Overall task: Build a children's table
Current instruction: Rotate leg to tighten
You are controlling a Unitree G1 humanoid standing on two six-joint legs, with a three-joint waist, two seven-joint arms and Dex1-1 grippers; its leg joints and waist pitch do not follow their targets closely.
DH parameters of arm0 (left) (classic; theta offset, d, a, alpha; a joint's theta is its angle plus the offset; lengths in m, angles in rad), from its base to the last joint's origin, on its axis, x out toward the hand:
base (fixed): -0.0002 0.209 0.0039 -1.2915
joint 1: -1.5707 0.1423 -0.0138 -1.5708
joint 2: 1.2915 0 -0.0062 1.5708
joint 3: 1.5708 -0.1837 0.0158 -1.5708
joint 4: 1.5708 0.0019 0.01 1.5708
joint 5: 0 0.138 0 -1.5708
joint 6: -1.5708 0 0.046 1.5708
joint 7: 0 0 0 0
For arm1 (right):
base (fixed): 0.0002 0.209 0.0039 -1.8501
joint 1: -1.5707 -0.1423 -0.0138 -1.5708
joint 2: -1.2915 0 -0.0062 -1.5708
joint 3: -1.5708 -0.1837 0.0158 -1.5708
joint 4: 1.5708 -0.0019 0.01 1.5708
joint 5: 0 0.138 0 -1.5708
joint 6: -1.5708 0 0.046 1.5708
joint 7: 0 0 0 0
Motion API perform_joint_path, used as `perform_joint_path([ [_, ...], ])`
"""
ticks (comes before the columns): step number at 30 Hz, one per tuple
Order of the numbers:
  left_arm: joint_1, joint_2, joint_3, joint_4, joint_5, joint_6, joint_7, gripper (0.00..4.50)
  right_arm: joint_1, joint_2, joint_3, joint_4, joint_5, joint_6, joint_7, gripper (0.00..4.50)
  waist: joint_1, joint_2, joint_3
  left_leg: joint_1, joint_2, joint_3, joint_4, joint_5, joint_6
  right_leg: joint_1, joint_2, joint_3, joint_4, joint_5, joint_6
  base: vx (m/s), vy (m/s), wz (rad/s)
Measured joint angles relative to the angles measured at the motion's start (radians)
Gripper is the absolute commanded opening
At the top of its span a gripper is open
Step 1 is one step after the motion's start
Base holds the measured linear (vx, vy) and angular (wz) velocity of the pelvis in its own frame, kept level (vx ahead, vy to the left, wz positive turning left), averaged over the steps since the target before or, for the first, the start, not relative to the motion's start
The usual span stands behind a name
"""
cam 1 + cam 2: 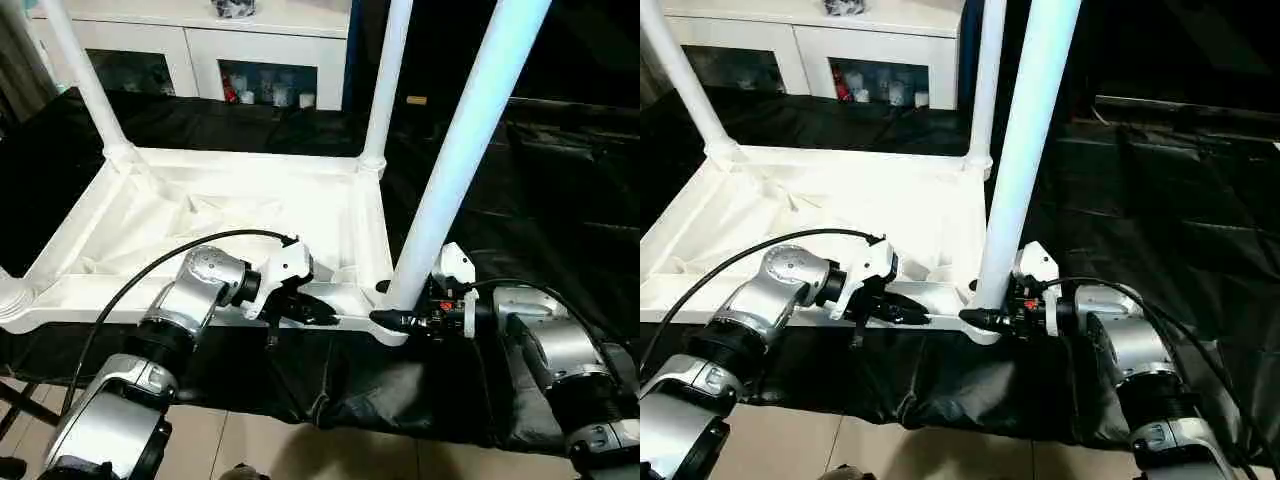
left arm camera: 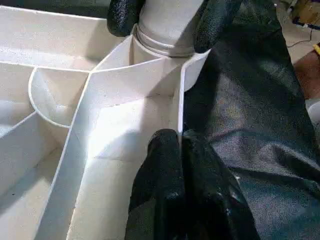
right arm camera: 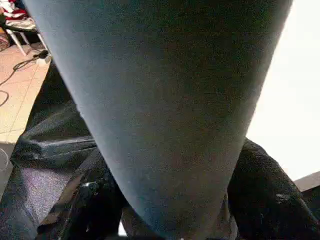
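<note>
Table top (image 1: 150, 215) inverted; near-right leg (image 1: 455, 160) upright in its socket. Right gripper (image 1: 398, 318) clasps its base; left gripper (image 1: 310, 312), shut, pinches the near rim.

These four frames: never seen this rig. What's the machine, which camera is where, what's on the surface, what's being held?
It's a humanoid robot with two silver arms, each ending in a gripper with two black fingers. The two wide pictures come from a stereo camera on its head, looking down. The other two come from cameras on its wrists.

On the black sheeting lies a small white plastic table, upside down: its ribbed square top with round white legs standing up from the corner sockets.

The right gripper has its fingers around the base of the near-right leg. The left gripper is shut, pinching the top's near rim. A white glass-door cabinet stands behind.
</note>
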Motion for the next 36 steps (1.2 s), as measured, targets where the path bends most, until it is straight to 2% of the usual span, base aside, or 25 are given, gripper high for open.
perform_joint_path([
  [6, 0.004, -0.015, 0.003, 0.002, 0.004, -0.002, 0.056, 0.00, 0.011, 0.016, -0.023, 0.000, 0.009, 0.010, -0.054, 2.41, 0.004, 0.000, 0.000, 0.001, 0.000, 0.000, 0.001, 0.000, 0.000, 0.001, 0.000, 0.000, 0.001, 0.000, 0.000, 0.000, 0.000, 0.00],
  [10, 0.004, -0.066, 0.027, 0.007, 0.038, 0.013, 0.223, 0.00, 0.012, 0.118, -0.100, 0.024, -0.024, -0.013, -0.336, 2.39, -0.008, -0.002, -0.001, 0.003, 0.000, 0.000, 0.003, 0.000, 0.000, 0.002, 0.000, 0.001, 0.001, 0.000, 0.000, 0.000, 0.000, 0.00],
  [14, 0.001, -0.127, 0.043, 0.013, 0.056, 0.051, 0.370, 0.00, -0.030, 0.227, -0.163, 0.078, -0.056, -0.035, -0.619, 2.18, -0.028, -0.003, -0.002, 0.004, 0.000, 0.000, 0.004, 0.001, 0.000, 0.002, 0.000, 0.001, 0.000, -0.002, 0.004, 0.000, 0.000, 0.00],
  [18, -0.011, -0.176, 0.051, 0.033, 0.077, 0.070, 0.468, 0.00, -0.070, 0.279, -0.182, 0.126, -0.085, -0.047, -0.810, 2.18, -0.035, -0.001, -0.003, 0.004, -0.001, 0.000, 0.004, 0.001, 0.000, 0.003, 0.000, 0.002, 0.000, -0.002, 0.004, 0.000, 0.000, 0.00],
  [19, -0.015, -0.181, 0.051, 0.037, 0.077, 0.073, 0.481, 0.00, -0.076, 0.290, -0.187, 0.133, -0.097, -0.053, -0.843, 2.43, -0.035, 0.000, -0.004, 0.005, -0.001, -0.001, 0.003, 0.001, 0.000, 0.003, 0.000, 0.002, 0.000, -0.002, 0.004, 0.000, 0.000, 0.00],
  [20, -0.017, -0.183, 0.051, 0.041, 0.077, 0.073, 0.483, 0.00, -0.077, 0.296, -0.189, 0.135, -0.100, -0.057, -0.855, 2.71, -0.036, 0.000, -0.004, 0.005, -0.001, -0.001, 0.003, 0.001, 0.000, 0.003, 0.000, 0.002, 0.000, -0.003, 0.005, 0.000, 0.000, 0.00],
  [23, -0.018, -0.186, 0.051, 0.044, 0.079, 0.074, 0.490, 0.00, -0.077, 0.315, -0.192, 0.139, -0.105, -0.075, -0.884, 2.77, -0.036, 0.000, -0.004, 0.004, -0.001, -0.001, 0.002, 0.000, 0.000, 0.003, 0.000, 0.002, -0.001, -0.002, 0.004, 0.000, 0.000, 0.00],
  [24, -0.019, -0.187, 0.051, 0.044, 0.079, 0.076, 0.491, 0.00, -0.077, 0.317, -0.194, 0.139, -0.105, -0.077, -0.885, 2.86, -0.036, 0.000, -0.004, 0.004, -0.001, 0.000, 0.002, 0.000, 0.000, 0.003, 0.000, 0.002, -0.001, -0.002, 0.004, 0.000, 0.000, 0.00],
  [25, -0.019, -0.187, 0.052, 0.044, 0.079, 0.078, 0.491, 0.00, -0.076, 0.318, -0.195, 0.139, -0.105, -0.079, -0.885, 3.14, -0.037, 0.000, -0.004, 0.004, -0.001, 0.000, 0.002, 0.000, 0.000, 0.003, 0.000, 0.002, -0.001, -0.002, 0.004, 0.000, 0.000, 0.00],
  [29, -0.020, -0.186, 0.057, 0.043, 0.079, 0.078, 0.488, 0.00, -0.073, 0.324, -0.195, 0.139, -0.104, -0.092, -0.878, 3.41, -0.038, 0.000, -0.004, 0.004, -0.001, 0.000, 0.002, 0.000, 0.000, 0.003, 0.000, 0.002, -0.001, -0.002, 0.004, 0.000, 0.000, 0.00],
  [32, -0.018, -0.157, 0.054, 0.035, 0.073, 0.062, 0.431, 0.00, -0.066, 0.287, -0.172, 0.122, -0.098, -0.081, -0.770, 3.41, -0.042, -0.005, -0.002, 0.003, -0.001, 0.000, 0.001, 0.001, 0.000, 0.002, 0.000, 0.001, -0.001, -0.002, 0.004, 0.000, 0.000, 0.00],
  [36, -0.002, -0.116, 0.052, 0.012, 0.057, 0.043, 0.359, 0.00, -0.042, 0.243, -0.150, 0.082, -0.076, -0.054, -0.627, 3.41, -0.040, -0.005, -0.002, 0.003, 0.000, 0.000, -0.002, 0.000, 0.000, 0.001, 0.000, 0.000, 0.000, 0.000, 0.001, 0.000, 0.000, 0.00],
])
